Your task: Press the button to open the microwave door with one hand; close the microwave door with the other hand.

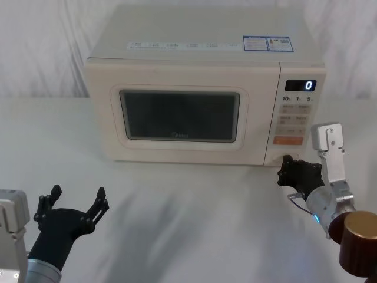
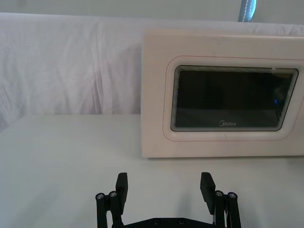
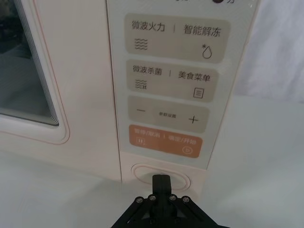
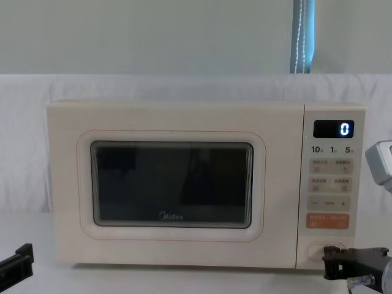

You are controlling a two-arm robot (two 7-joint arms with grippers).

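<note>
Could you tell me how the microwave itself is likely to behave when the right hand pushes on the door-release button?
The microwave looks broad, boxy and flat-based on the table, so it probably won't tip. The button sits low on the control panel, so a push there gives little tipping leverage. The right hand, shut, pushes straight in; the smooth tabletop might let the oven slide slightly back. The door likely springs outward.

Cream microwave door (image 1: 179, 115) shut; button (image 3: 161, 175) beneath orange key.

Ahead of the left pincer (image 1: 76, 198), whose fingers are spread, bare tabletop (image 1: 177, 206) runs to the closed microwave door (image 1: 177, 115), nothing between. The right pincer (image 3: 161, 183), fingers together, sits against the button (image 3: 142, 174), with open tabletop to its right.
</note>
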